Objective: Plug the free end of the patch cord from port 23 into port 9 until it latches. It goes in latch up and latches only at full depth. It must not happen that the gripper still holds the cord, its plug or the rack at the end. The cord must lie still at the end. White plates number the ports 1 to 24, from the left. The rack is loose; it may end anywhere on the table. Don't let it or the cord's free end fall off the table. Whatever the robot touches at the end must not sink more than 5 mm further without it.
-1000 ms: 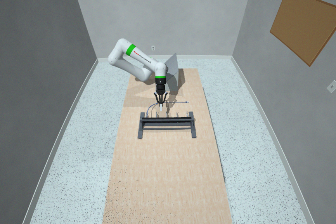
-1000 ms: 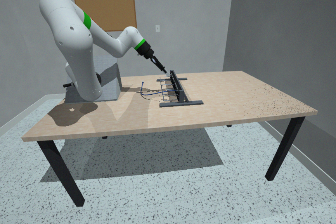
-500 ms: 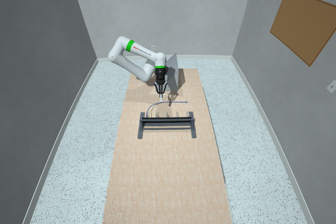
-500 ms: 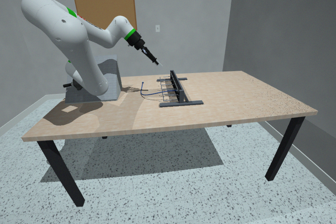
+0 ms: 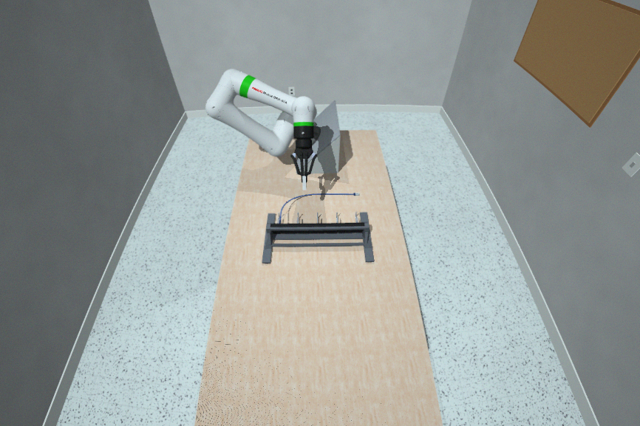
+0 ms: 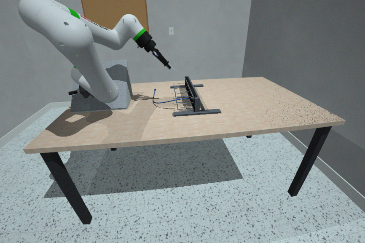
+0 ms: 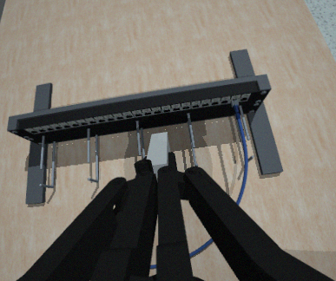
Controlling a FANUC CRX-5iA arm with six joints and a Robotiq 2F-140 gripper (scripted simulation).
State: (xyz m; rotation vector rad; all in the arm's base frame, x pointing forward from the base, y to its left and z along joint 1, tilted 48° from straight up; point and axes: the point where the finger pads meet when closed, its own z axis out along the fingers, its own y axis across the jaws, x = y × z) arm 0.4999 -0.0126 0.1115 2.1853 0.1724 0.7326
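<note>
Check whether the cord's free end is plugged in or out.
Out: the free end lies on the table, apart from the rack; the pincer is shut, away from it.

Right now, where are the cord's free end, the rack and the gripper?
Cord's free end (image 5: 354,194): top view, on the plug tip.
Rack (image 5: 315,226): top view, on its top bar.
Gripper (image 7: 157,161): wrist view, midway between the shut fingertips.
</note>
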